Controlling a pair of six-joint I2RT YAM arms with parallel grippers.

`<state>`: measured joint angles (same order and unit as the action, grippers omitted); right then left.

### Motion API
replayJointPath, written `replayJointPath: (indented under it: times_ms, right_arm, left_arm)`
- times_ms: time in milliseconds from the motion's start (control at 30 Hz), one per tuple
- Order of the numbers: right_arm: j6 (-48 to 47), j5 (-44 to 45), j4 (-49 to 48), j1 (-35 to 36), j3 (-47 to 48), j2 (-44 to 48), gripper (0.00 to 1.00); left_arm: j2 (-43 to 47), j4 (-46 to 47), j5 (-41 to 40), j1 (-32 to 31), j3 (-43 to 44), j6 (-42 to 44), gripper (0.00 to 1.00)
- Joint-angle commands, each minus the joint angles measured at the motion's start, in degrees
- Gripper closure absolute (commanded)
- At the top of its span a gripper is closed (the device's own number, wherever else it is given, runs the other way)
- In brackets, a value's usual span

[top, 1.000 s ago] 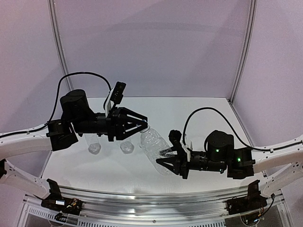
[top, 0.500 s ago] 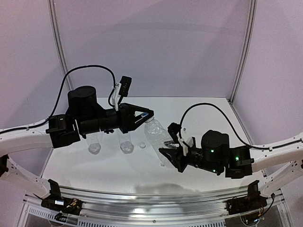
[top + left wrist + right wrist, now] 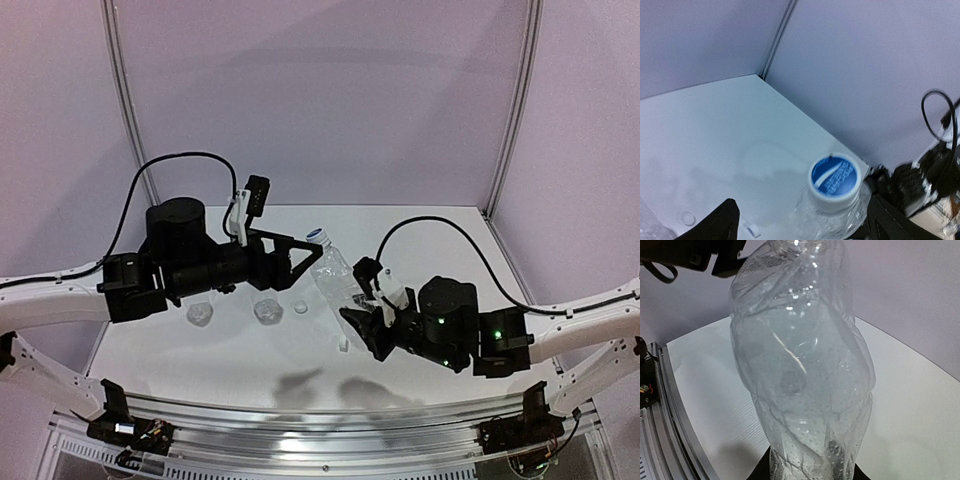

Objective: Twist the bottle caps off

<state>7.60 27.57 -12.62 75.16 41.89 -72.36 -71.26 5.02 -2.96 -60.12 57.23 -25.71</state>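
a: item one, bottle (image 3: 338, 280). location?
b: held off the tabletop (image 3: 440, 228), tilted. its base is clamped in the right end effector (image 3: 362, 318) and its neck points toward the left arm.
a: item two, cap (image 3: 835, 177)?
b: white with a blue logo, seated on the neck. the left end effector (image 3: 308, 254) is spread wide, one finger either side of the cap, touching neither.
a: other stock?
b: first spare bottle (image 3: 200, 313) and second spare bottle (image 3: 268, 310) on the tabletop by the left arm, with a loose cap (image 3: 301, 308) just beside them.
a: handling note?
b: judged: cap not yet off. centre it between the fingers, close on the rim rather than the soft neck, and turn about the bottle's axis. the right side must hold firm, since the thin wall looks likely to twist.
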Motion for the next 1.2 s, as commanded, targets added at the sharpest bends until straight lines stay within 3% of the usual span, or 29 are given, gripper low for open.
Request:
replayJointPath:
  times_ms: [0,233,467,800,900,1067,1167]
  right_arm:
    - [-0.2,-7.4,-3.1,0.0,-2.7,5.1,0.68]
    - [-2.1,-28.1,-9.9,-0.1,-7.5,11.0,0.66]
    - [-2.6,-38.2,-10.7,0.0,-6.9,9.6,0.66]
    - [-2.6,-39.8,-9.7,0.0,-5.1,6.5,0.67]
    - [-2.6,-39.7,-9.5,-0.1,-5.1,6.4,0.68]
    - [-2.6,-39.2,-9.1,-0.1,-4.8,6.2,0.68]
    - [-2.6,-38.8,-9.1,-0.1,-4.9,6.4,0.68]
  left_arm:
    - [7.1,5.2,6.4,0.3,-5.4,9.6,0.06]
    - [14.4,12.2,28.7,2.1,-10.5,13.8,0.04]
    - [14.8,17.1,36.7,1.6,-11.5,12.6,0.12]
    - [10.6,14.2,38.5,-0.7,-8.2,15.4,0.26]
    - [10.2,11.3,36.9,-2.3,-6.9,17.7,0.34]
    - [9.9,10.3,35.5,-3.5,-6.3,18.7,0.67]
    - [9.8,7.5,32.1,-5.0,-5.1,20.7,0.77]
